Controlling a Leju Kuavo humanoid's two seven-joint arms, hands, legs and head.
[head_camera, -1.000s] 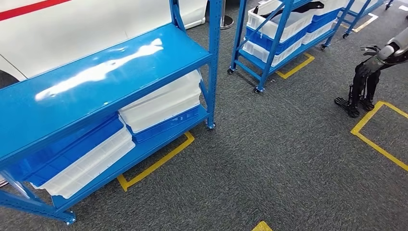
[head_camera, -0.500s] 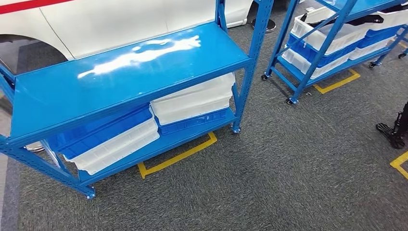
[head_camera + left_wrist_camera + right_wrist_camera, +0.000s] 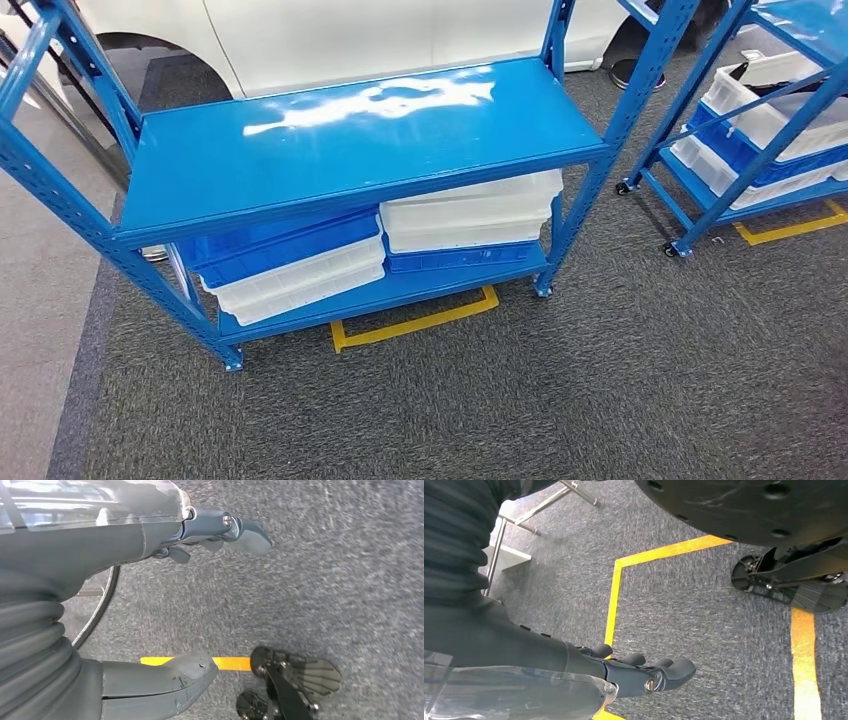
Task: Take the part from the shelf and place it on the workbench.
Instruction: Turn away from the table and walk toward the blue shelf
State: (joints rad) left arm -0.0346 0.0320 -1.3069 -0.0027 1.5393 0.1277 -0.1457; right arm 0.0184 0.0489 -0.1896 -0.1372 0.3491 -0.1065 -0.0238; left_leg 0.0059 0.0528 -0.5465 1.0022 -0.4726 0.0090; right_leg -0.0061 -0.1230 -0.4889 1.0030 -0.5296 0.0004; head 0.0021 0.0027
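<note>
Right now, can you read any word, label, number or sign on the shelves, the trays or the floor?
No readable text in any view.
Blue shelf: bare top, no label.
White trays and blue trays on the lower shelf: no legible marking.
Second shelf unit: trays carry no readable marks.
Yellow floor tape: plain line, no characters.
White car body: no lettering visible.

White car (image 3: pixel 340 40) stands behind; yellow tape (image 3: pixel 415 322) marks grey carpet (image 3: pixel 520 400)
</note>
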